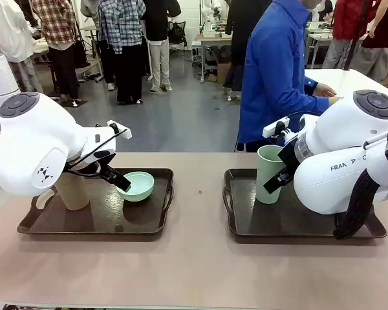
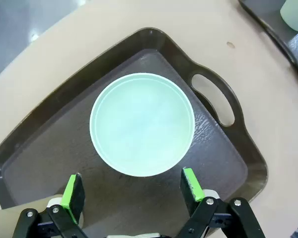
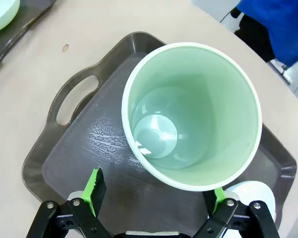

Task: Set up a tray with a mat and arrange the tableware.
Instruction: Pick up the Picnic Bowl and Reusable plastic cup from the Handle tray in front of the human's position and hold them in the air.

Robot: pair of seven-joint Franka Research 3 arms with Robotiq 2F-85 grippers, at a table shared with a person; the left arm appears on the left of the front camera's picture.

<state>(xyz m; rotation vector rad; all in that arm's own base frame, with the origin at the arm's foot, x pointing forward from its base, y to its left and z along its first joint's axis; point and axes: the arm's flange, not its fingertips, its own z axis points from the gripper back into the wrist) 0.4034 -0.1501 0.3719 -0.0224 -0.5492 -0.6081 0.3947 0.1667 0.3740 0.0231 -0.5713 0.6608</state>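
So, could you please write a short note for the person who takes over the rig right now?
Left hand: open, above the mint bowl, holding nothing.
Right hand: open, beside the sage green cup, not gripping it.
Things: tan cup and mint bowl stand on the left tray; sage green cup and light blue bowl are on the right tray.
Done: every piece is on a tray.
Left: probably the final placing of bowl and cup. The tray floors look dark and textured; I cannot tell if that is a mat.
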